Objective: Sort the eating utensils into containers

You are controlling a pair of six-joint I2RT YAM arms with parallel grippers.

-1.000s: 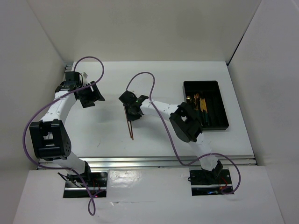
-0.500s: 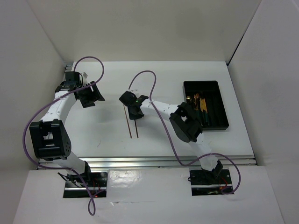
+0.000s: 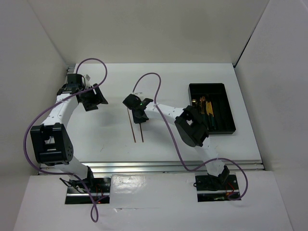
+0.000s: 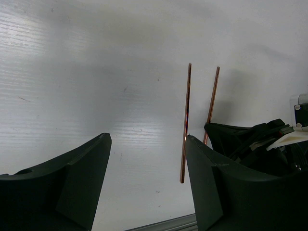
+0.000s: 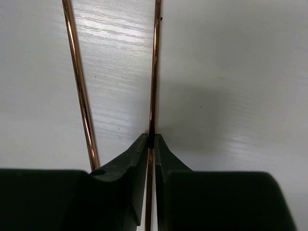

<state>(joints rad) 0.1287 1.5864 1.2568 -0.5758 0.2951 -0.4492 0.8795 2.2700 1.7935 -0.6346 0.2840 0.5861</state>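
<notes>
1. Pickup is the step in hand. Right gripper (image 5: 150, 139) has its fingers pressed together on 1 thin brown wooden chopstick (image 5: 155, 72), pinching it near its middle. The wrist view doesn't let me tell whether that stick is off the white table (image 5: 231, 72) yet.
2. Second thin brown wooden chopstick (image 5: 79, 86) lies flat just beside the pinched one. It is apart from it, outside the fingers and slightly splayed.
3. Left gripper (image 4: 147, 139) hangs over the left side of the table, fingers spread wide with nothing between them. It is not involved in this step.
4. Black rectangular plastic tray with long narrow compartments (image 3: 221, 113) sits well to the right of both chopsticks. Gold-headed, dark-handled utensils (image 3: 202, 106) already lie in its left compartments.
5. Progress, my read: cutlery is sorted and the 2 chopsticks are the only utensils outside the tray, so the task is near its end.
6. Next move calls for:
   - a straight lift that doesn't drag the neighbouring stick;
   - a swing right to the tray;
   - lining the stick up with a compartment's long axis, then lowering and releasing.
7. Risk: with a near-middle pinch on a thin stick, it may droop or pivot in the fingers, so move slowly. Stick 2 comes after.
</notes>
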